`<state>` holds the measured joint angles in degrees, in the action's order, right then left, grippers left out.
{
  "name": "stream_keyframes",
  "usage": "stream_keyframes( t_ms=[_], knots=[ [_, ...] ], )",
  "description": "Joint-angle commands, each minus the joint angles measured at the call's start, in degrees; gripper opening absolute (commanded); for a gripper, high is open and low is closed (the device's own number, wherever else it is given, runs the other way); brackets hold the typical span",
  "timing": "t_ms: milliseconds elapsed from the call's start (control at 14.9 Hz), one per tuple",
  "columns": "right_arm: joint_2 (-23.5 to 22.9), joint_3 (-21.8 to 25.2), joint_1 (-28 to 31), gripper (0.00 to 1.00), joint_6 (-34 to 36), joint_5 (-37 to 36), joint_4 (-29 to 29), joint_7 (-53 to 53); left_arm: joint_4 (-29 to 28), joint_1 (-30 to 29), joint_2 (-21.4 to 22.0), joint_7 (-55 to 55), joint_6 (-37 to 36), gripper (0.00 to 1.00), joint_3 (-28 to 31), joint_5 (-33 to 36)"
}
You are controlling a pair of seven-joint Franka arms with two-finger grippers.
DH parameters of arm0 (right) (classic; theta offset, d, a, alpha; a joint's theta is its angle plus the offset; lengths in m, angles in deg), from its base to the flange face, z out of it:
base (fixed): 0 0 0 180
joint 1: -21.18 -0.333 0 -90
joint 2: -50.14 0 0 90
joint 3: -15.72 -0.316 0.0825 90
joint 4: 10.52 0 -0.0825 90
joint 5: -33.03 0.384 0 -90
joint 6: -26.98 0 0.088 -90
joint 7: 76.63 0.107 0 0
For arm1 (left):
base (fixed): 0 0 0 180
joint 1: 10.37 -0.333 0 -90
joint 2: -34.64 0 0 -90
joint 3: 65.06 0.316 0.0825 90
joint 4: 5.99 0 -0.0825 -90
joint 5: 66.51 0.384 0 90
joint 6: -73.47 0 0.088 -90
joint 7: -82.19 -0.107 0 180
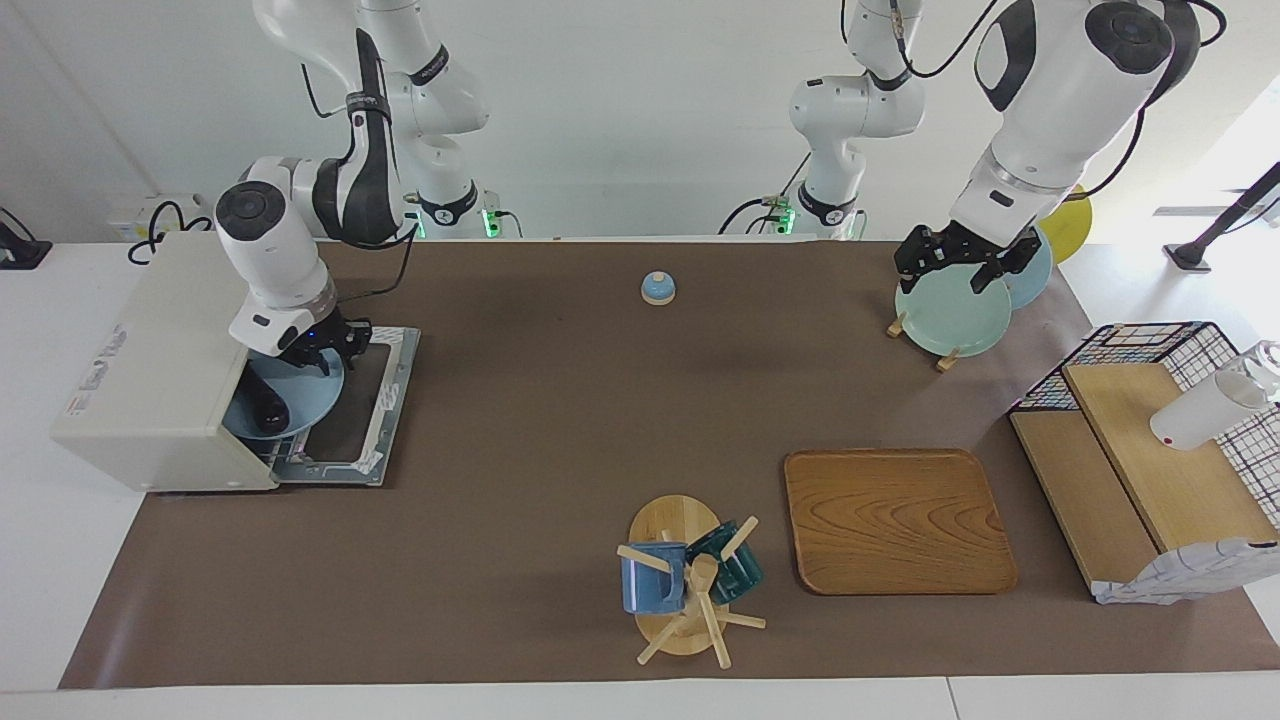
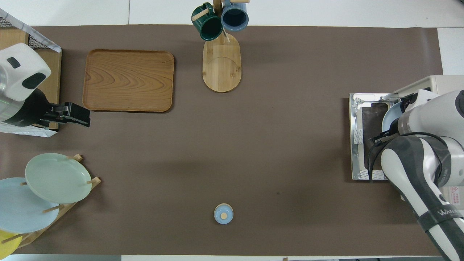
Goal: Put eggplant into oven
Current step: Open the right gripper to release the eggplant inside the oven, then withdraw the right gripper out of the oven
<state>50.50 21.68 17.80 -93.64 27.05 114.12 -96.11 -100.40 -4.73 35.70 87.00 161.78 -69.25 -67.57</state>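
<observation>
The cream-white oven (image 1: 150, 380) stands at the right arm's end of the table, its door (image 1: 375, 420) folded down flat. A light blue plate (image 1: 300, 405) sticks halfway out of the oven's mouth, over the door. The dark eggplant (image 1: 268, 410) lies on the plate, just inside the opening. My right gripper (image 1: 322, 352) is at the plate's rim, on the side nearer the robots, half open. In the overhead view the right arm hides the eggplant; only a part of the plate (image 2: 389, 119) shows by the oven (image 2: 444, 81). My left gripper (image 1: 958, 268) waits open over the table between the plate rack and the wooden tray.
A rack with a pale green plate (image 1: 952, 315) stands near the left arm. A wooden tray (image 1: 895, 520), a mug tree with two mugs (image 1: 685, 580), a small blue bell (image 1: 658, 288) and a wire basket with wooden boards (image 1: 1150, 450) are also on the table.
</observation>
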Motion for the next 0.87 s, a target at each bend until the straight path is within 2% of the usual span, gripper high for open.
stream_keyframes(
  t_ms=[0,67,134,201,402,602,803],
  knots=[
    [-2.02,-0.42,-3.72,0.52,3.91,1.77,-6.42,3.02,-1.05,-0.45,1.49,0.02,-1.03,1.0,-0.3,-0.61],
    [-2.12,-0.42,-5.48,0.32,2.42,1.77,-6.08,5.31,-1.05,-0.45,1.49,-0.07,-0.95,1.0,-0.3,-0.7],
    [-2.29,-0.42,-7.41,0.07,-0.72,1.77,-5.12,8.81,-1.05,-0.45,1.58,-0.15,-1.03,1.0,-0.3,-0.61],
    [-3.08,-0.42,-9.43,0.0,-2.84,1.77,-4.16,11.98,-1.05,-0.71,1.67,-0.33,-1.03,1.0,-0.3,-0.61],
    [-5.63,-0.42,-10.07,0.0,-11.28,1.68,-0.2,13.85,-0.87,-1.15,1.67,-0.51,-0.59,1.0,-0.39,-0.09],
    [-7.91,-0.34,-9.46,0.0,-12.61,1.68,1.12,14.12,-0.87,-1.85,1.67,-0.95,-0.68,1.0,-0.47,0.09],
    [-8.1,-0.25,-7.61,0.0,-16.65,1.24,4.72,13.86,-0.87,-2.38,1.75,-0.86,-0.59,1.0,-0.74,0.0]
  ],
)
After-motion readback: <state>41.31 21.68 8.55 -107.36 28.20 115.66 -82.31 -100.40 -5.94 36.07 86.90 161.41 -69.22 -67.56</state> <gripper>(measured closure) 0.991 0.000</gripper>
